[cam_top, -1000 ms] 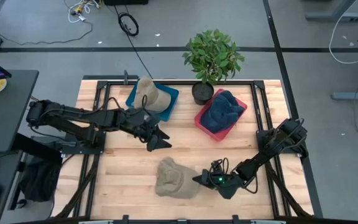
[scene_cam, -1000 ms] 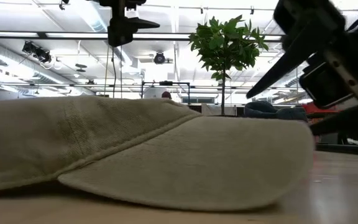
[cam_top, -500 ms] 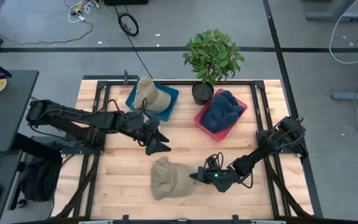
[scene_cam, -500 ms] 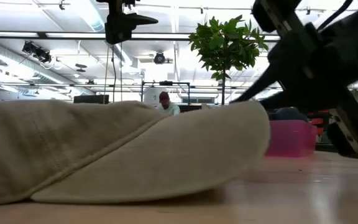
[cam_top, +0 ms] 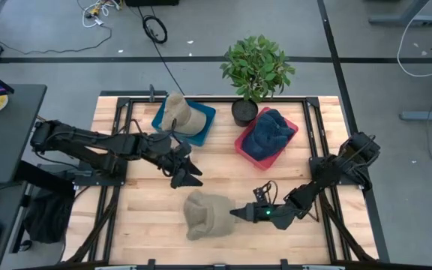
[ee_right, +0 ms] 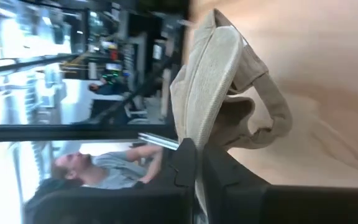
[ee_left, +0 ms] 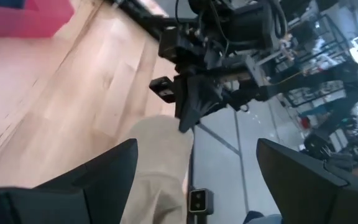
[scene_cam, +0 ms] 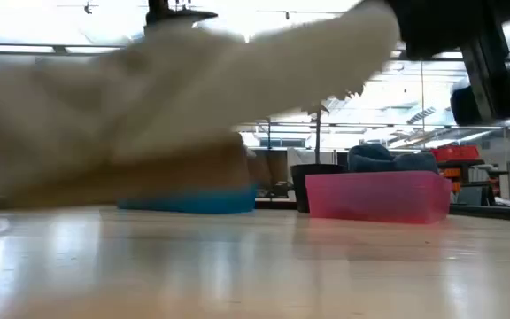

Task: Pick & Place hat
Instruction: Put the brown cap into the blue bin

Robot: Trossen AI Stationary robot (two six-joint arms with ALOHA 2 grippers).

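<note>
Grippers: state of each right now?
Left gripper: open, empty, hanging over the table behind the tan hat.
Right gripper: shut on the tan hat's edge, hat raised off the table.

A wooden table (cam_top: 148,195) carries a blue tray (cam_top: 203,118), pink tray (cam_top: 244,144), potted plant (cam_top: 255,71) — plus a tan hat (cam_top: 205,214).

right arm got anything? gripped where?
Yes: right gripper is shut on the tan cap, pinching its brim edge and lifting it off the table. Left gripper is open, holding nothing.
</note>
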